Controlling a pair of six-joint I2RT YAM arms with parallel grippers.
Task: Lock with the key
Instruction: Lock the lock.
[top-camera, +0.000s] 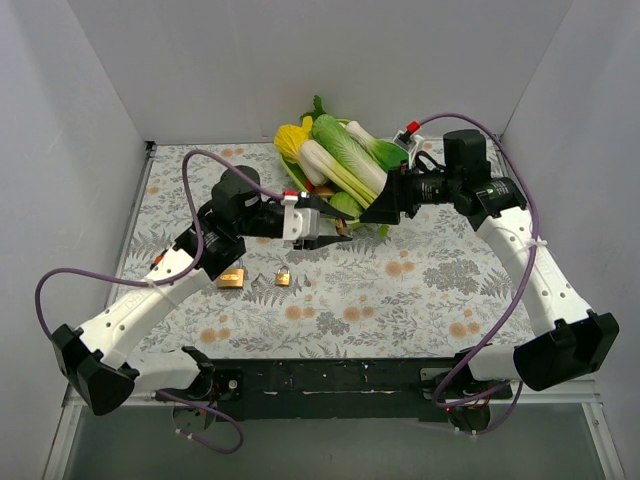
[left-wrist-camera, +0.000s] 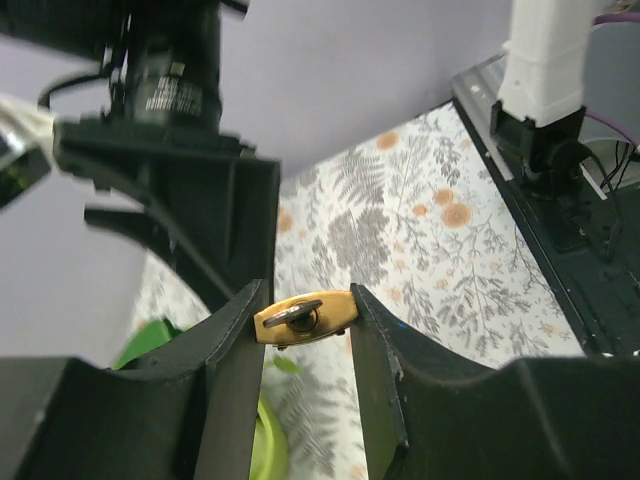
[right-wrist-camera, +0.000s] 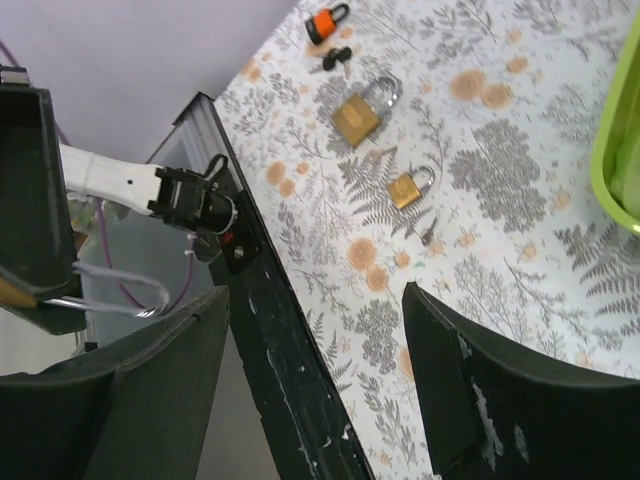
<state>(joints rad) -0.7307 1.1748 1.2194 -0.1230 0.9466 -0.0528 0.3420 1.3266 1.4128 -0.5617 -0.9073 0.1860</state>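
A brass padlock (left-wrist-camera: 320, 318) is pinched between the two fingers of my left gripper (left-wrist-camera: 308, 292), held above the table. A dark key (left-wrist-camera: 290, 311) sticks out of its keyhole. In the top view this left gripper (top-camera: 326, 236) hangs at mid-table, facing my right gripper (top-camera: 373, 214). The right gripper (right-wrist-camera: 315, 300) stands open a short way from the key, with nothing between its fingers. At the left edge of the right wrist view, the held padlock's steel shackle (right-wrist-camera: 120, 296) shows.
On the flowered cloth lie a large brass padlock (top-camera: 231, 279), a small brass padlock (top-camera: 284, 276) and a loose key (top-camera: 258, 280). An orange lock (right-wrist-camera: 325, 22) lies further off. A green basket (top-camera: 296, 178) of toy vegetables stands at the back, just behind both grippers.
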